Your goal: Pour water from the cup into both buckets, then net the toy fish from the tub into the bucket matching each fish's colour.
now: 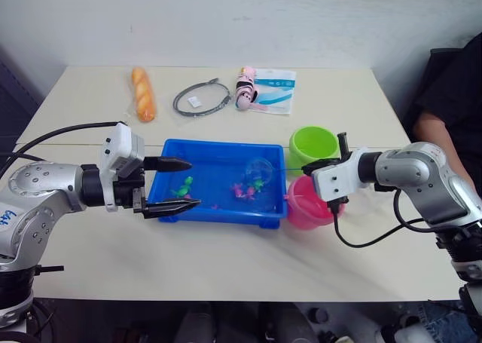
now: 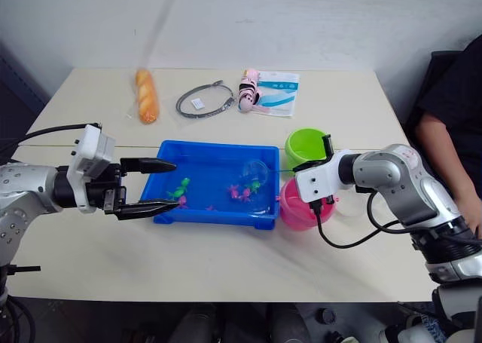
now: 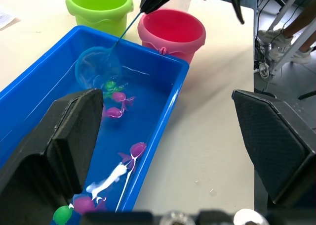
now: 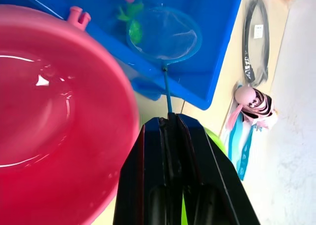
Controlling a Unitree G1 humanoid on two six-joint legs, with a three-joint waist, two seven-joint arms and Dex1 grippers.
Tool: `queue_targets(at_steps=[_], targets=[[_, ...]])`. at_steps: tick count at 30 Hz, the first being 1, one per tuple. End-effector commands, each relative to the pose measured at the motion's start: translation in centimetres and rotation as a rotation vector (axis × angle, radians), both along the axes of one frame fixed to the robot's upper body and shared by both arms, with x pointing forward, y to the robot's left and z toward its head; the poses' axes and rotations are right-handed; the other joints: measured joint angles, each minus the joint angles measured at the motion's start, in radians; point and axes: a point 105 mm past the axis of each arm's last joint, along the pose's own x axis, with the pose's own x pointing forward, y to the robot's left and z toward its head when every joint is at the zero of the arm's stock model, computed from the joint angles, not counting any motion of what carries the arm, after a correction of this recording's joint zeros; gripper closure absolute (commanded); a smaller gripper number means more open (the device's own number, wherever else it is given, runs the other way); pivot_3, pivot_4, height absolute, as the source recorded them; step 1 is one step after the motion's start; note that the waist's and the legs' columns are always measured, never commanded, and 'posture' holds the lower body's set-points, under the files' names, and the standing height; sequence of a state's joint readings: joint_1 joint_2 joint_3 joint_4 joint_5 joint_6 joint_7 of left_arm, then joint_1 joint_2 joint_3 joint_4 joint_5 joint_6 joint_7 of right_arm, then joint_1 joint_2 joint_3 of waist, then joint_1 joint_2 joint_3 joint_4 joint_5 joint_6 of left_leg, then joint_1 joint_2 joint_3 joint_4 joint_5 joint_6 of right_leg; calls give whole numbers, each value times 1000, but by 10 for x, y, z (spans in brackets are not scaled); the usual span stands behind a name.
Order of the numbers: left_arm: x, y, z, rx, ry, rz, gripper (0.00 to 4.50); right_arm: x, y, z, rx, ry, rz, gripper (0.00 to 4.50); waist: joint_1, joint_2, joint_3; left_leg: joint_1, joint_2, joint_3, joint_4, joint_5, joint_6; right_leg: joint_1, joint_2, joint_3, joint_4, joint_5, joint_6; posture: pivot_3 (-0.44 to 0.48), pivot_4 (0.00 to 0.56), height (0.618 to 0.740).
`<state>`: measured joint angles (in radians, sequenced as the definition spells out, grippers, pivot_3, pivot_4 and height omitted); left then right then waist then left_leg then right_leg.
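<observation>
While its two black fingers stand wide apart with nothing between them, the left gripper (image 1: 172, 185) hovers at the left end of the blue tub (image 1: 207, 151), one fingertip over the tub's near-left corner and the other over its left rim. Just past those fingertips a green toy fish (image 1: 182, 186) lies on the tub floor. Farther along the tub from this gripper, a cluster of pink toy fish (image 1: 243, 191) sits in shallow water, with another green fish (image 3: 110, 85) right by the round net (image 4: 164, 33). The net's blue hoop lies low in the tub near its right end, over or just beside that green fish; whether the fish is inside the mesh cannot be told.

The net's thin handle (image 4: 167, 93) runs back from the hoop to the right gripper (image 4: 170, 123), whose fingers are pressed together on it. This gripper is above the gap between the two buckets, both just outside the tub's right end. The pink bucket (image 1: 306, 205) stands directly below and on the near side of it and holds water with no fish visible in it. The lime green bucket (image 1: 313, 145) stands on its far side; what it holds cannot be made out. Just right of the pink bucket, behind the right wrist, stands the clear cup (image 1: 367, 200).
</observation>
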<state>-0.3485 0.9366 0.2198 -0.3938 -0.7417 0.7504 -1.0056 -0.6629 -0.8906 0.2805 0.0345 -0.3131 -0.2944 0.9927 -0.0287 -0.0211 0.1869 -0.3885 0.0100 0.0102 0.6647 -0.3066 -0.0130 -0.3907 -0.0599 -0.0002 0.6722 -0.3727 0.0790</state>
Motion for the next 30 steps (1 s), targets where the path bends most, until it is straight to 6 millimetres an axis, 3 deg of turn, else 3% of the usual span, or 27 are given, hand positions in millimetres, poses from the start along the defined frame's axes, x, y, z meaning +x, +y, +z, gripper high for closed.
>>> queue_targets(at_steps=[1,15,20,30], targets=[[-6,-4,8,6,-52,-24,22,4,0,11,9,-47,7,4500,0,0,0,0,0,0,0,0,0,0,0,0,0,0,0,0,150,740],[-7,-3,5,9,-47,-17,22,-25,5,-1,17,107,69,4500,1,0,0,0,0,0,0,0,0,0,0,0,1,0,0,0,150,740],[-8,0,-1,42,-45,-25,22,-37,9,-7,124,285,18,4500,1,0,0,0,0,0,0,0,0,0,0,0,0,0,0,0,150,740],[-11,2,-5,49,-41,-37,22,-51,10,14,547,762,-175,4500,0,0,0,0,0,-1,0,0,0,0,0,0,1,0,0,0,150,740]])
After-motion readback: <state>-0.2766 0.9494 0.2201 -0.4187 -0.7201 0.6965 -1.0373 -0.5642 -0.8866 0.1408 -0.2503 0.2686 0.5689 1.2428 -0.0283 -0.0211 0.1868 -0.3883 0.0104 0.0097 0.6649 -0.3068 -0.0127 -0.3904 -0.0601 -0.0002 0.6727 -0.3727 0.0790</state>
